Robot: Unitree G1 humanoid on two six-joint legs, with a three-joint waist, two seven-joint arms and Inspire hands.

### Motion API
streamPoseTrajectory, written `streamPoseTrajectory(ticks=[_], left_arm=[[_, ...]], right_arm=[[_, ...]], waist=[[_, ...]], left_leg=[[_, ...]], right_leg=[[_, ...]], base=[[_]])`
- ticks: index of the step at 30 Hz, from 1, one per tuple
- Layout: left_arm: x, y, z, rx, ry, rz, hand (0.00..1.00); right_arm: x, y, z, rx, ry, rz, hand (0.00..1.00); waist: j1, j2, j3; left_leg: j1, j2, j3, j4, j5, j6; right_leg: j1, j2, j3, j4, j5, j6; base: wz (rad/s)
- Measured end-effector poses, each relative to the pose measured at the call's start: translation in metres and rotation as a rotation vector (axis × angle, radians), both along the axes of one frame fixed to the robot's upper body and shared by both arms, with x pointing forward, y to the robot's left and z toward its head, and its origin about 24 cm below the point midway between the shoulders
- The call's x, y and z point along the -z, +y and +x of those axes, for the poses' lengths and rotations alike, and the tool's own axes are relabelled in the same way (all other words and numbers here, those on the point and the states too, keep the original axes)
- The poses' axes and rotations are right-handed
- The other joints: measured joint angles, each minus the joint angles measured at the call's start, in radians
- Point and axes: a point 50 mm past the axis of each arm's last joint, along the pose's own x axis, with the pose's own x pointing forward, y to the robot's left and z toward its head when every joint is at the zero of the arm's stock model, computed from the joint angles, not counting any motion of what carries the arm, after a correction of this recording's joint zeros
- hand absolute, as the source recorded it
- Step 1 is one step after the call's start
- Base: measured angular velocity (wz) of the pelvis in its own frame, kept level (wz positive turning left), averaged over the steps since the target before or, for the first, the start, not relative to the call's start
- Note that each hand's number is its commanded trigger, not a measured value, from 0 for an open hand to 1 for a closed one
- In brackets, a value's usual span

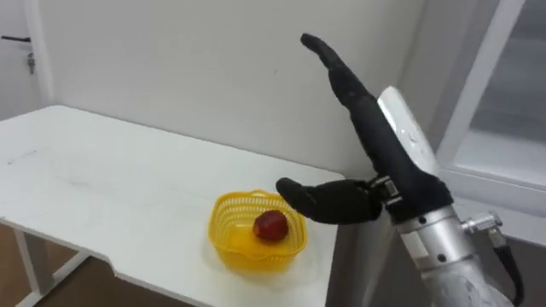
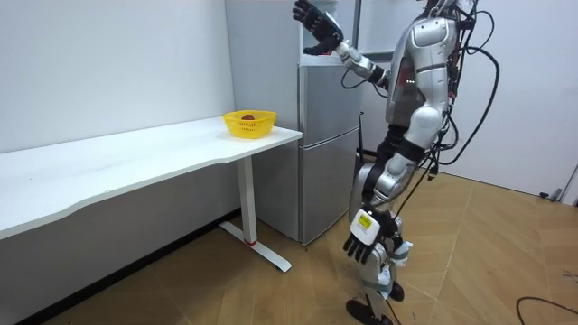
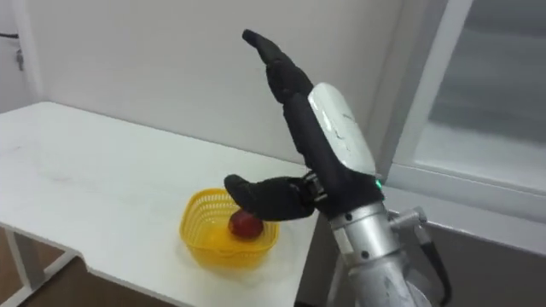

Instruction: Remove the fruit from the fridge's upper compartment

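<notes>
While the apple sits in the basket on the table, the right hand hovers wide open, empty, beside the fridge; a hasty swing could strike its door. The left hand hangs low.

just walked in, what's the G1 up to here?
The robot stands at a tall silver fridge beside a long white table. Its right hand is raised with straight, open fingers and holds nothing. Its left hand hangs low by its leg. A round red fruit lies in the yellow plastic mesh basket at the table's end nearest the fridge.
</notes>
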Motion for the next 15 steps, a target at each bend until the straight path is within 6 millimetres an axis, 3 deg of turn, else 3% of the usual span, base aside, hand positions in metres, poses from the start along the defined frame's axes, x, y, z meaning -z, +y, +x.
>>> streamPoseTrajectory(ticks=[5,9,15], left_arm=[[0.002,-0.003,-0.001,-0.01,-0.018,-0.004,0.0],[0.004,-0.008,-0.001,-0.015,-0.018,-0.022,0.0],[0.005,-0.012,-0.008,-0.013,-0.015,-0.041,0.0]], right_arm=[[0.002,-0.011,-0.019,0.031,-0.046,0.076,0.0],[0.007,-0.03,-0.025,0.129,-0.069,0.109,0.0],[0.011,-0.042,-0.036,0.183,-0.115,0.172,0.0]], waist=[[-0.06,0.029,-0.0049],[-0.095,0.039,-0.0046],[-0.148,0.044,-0.0035]], left_leg=[[0.028,0.01,0.044,-0.015,0.0,0.0],[0.036,0.014,0.075,-0.026,0.0,0.0],[0.05,0.018,0.098,-0.039,-0.001,-0.001]], right_leg=[[-0.001,0.014,0.048,0.001,0.001,-0.001],[-0.017,0.02,0.08,0.011,0.001,-0.001],[-0.018,0.027,0.106,0.01,0.001,-0.002]], base=[[-0.28],[-0.24],[-0.13]])
